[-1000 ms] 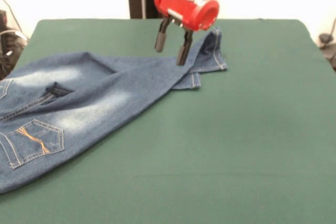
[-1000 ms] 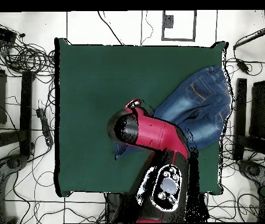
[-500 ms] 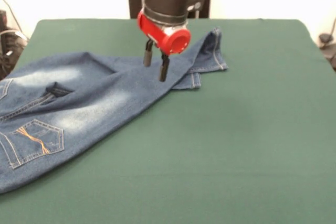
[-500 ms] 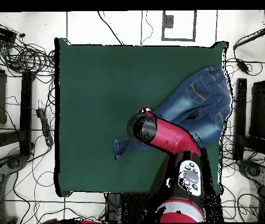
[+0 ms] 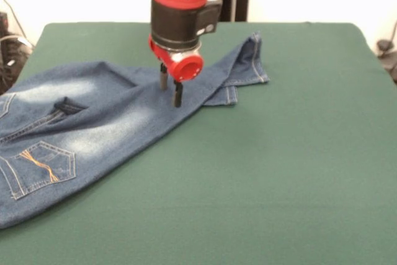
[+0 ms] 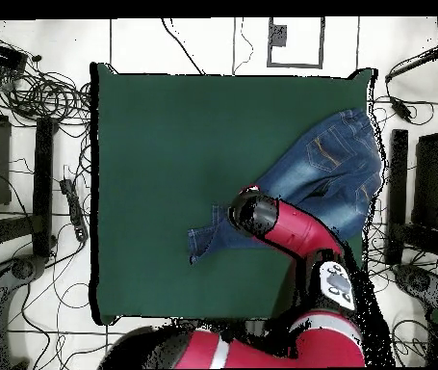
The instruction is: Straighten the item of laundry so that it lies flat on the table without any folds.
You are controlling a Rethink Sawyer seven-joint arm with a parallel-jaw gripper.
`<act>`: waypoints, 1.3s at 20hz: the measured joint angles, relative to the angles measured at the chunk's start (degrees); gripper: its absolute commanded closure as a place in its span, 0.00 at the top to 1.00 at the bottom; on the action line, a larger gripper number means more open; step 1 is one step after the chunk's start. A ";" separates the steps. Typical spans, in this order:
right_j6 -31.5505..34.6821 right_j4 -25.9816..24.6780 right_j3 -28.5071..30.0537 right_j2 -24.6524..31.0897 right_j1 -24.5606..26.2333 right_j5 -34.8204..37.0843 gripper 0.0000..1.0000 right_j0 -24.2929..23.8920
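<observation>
Gripper (image 5: 170, 92) has shifted left along the jeans (image 5: 93, 122) leg, fingers slightly apart, gripping nothing. Jeans lie left of centre on the bench (image 5: 279, 153), legs overlapped; unfolding outstanding.

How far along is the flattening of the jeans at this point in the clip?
Early. Done: little; the jeans sprawl over the table, but the legs overlap and one hem end is folded. In hand: the open claw is over the leg fabric near that overlap, fingers apart, gripping nothing. Left: grasp, pull the legs apart, smooth the creases, and bring the waist end, which runs past the table edge, fully onto it.
</observation>
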 measured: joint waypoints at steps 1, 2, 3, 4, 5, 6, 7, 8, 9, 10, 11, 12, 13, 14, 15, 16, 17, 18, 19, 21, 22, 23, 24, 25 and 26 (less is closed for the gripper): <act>0.00 0.00 -0.01 0.28 0.39 -0.01 1.00 -0.52; 0.00 0.00 -0.03 0.56 0.79 -0.01 1.00 -1.04; 0.00 -0.13 -0.03 0.88 1.24 -0.01 1.00 -1.60; 0.00 -0.30 -0.07 1.18 1.66 -0.03 1.00 -2.11; 0.00 -0.41 -0.10 1.36 1.87 -0.03 1.00 -2.37; 0.00 -0.44 -0.14 1.50 1.95 -0.03 1.00 -2.50; 0.00 -0.48 -0.17 1.65 2.02 -0.02 1.00 -2.64; 0.00 -0.48 -0.19 1.79 2.02 -0.01 1.00 -2.77; 0.00 -0.48 -0.18 2.22 1.97 0.00 1.00 -3.18; 0.00 -0.48 -0.18 2.36 1.96 0.01 1.00 -3.35; 0.00 -0.48 -0.18 2.47 1.94 0.01 1.00 -3.47; 0.00 -0.48 -0.18 2.59 1.93 0.01 1.00 -3.60; 0.00 -0.48 -0.18 2.62 1.91 0.01 1.00 -3.61; 0.00 -0.48 -0.19 2.62 1.90 0.01 1.00 -3.58; 0.00 -0.48 -0.19 2.63 1.89 0.00 1.00 -3.55; 0.00 -0.48 -0.18 2.61 1.87 -0.01 1.00 -3.44; 0.00 -0.48 -0.33 2.10 1.93 -0.01 1.00 -2.75; 0.00 -0.48 -0.48 1.58 1.98 -0.01 1.00 -2.06; 0.00 -0.48 -0.66 1.02 2.06 -0.01 1.00 -1.38; 0.00 -0.49 -1.46 -1.34 2.40 0.02 1.00 1.61; 0.00 -0.49 -1.95 -2.60 2.57 0.07 1.00 3.31; 0.00 -0.49 -2.27 -3.29 2.67 0.15 1.00 4.31; 0.00 -0.50 -2.58 -3.97 2.76 0.24 1.00 5.31; 0.00 -0.49 -3.13 -4.96 2.93 0.40 1.00 6.85; 0.00 -0.49 -4.16 -6.47 3.23 0.90 1.00 9.38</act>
